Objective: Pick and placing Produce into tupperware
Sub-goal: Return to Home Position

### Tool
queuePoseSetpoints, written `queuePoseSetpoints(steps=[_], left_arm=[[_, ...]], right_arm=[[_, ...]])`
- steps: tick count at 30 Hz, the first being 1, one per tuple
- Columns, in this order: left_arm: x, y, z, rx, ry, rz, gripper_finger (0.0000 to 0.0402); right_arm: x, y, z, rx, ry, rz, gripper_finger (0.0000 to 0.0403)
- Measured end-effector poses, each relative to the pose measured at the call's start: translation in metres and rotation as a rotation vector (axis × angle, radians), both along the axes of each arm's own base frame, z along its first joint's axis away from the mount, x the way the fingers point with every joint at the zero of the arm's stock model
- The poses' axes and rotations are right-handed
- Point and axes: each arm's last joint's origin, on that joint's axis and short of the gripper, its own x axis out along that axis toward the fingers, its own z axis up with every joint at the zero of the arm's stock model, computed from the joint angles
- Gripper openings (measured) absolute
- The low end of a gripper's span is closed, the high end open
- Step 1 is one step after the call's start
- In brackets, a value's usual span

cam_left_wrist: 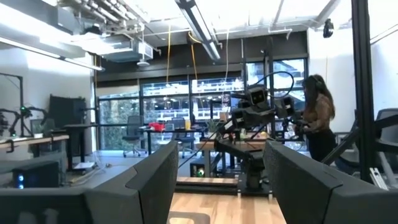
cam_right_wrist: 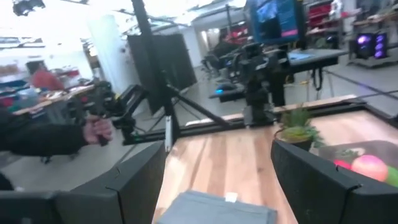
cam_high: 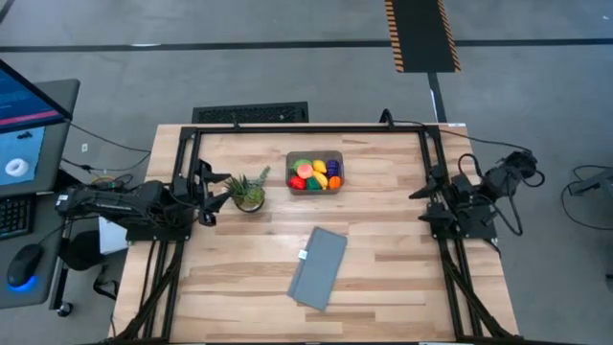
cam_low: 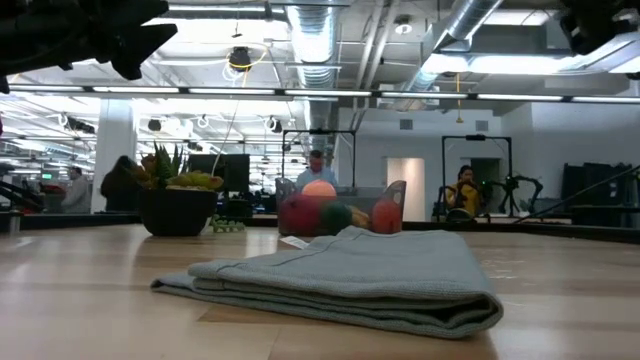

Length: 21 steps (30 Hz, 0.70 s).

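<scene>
The tupperware [cam_high: 314, 154] stood toward 12 o'clock on the surface [cam_high: 383, 259], with the produce [cam_high: 316, 176] piled inside it. The left jaws, at the 9 o'clock edge beside a potted plant [cam_high: 249, 192], were parted and empty. The right jaws, at 3 o'clock, were likewise parted and empty. A folded grey cloth [cam_high: 318, 267] lay toward 6 o'clock.

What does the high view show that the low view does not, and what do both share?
Only the high view: a computer mouse and a striped floor strip. Only the low view: people in the room behind, and ceiling pipes. Both: the left arm and right arm at the table's sides, the tub of toy produce, the potted plant, the folded cloth.
</scene>
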Motion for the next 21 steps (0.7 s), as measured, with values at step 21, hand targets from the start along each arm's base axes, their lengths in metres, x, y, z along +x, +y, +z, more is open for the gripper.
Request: queuePoseSetpoints(steps=[21], left_arm=[[-0.001,-0.003,0.002,-0.018,-0.034,-0.13,0.0227]], right_arm=[[0.032,-0.018,-0.05,0.007,-0.02,0.07,0.0317]])
